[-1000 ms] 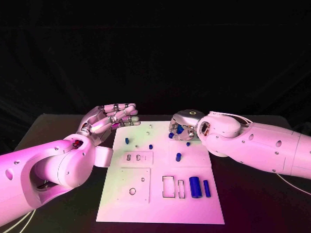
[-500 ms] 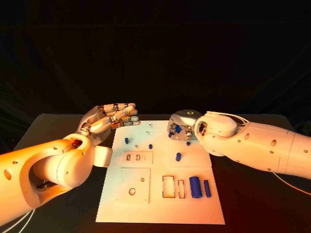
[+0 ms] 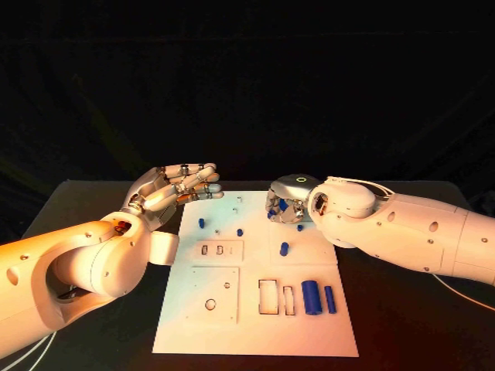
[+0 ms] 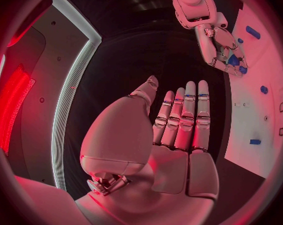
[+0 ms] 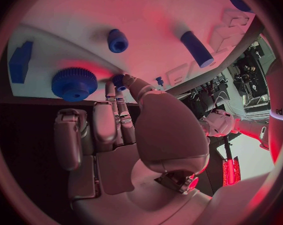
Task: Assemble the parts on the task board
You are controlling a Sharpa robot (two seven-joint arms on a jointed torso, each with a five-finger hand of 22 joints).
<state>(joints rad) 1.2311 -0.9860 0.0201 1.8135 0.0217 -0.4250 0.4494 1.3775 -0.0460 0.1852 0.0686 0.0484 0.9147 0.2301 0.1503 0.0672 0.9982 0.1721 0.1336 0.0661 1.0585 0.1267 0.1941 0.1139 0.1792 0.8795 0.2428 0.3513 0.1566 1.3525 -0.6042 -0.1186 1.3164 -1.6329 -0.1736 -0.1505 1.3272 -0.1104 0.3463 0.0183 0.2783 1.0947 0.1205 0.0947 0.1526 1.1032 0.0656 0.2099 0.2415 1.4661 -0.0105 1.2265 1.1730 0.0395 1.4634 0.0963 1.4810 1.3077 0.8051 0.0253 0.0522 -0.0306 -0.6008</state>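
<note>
Assembly looks barely begun: several blue parts [image 3: 310,297] lie loose on the white board [image 3: 192,325], its cutouts unfilled, while the right hand [image 3: 285,204] pinches a small blue gear [image 5: 119,80] at the far edge and the left hand [image 3: 179,188] hovers spread, holding nothing.

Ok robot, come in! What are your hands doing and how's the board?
Left hand open, held above the task board's far left edge. Right hand on a small blue part at the far edge. Nothing in the way.

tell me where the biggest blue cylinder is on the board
In the head view the largest blue cylinder lies on the task board near its front right, between a slim rectangular slot and a thinner blue cylinder.
</note>
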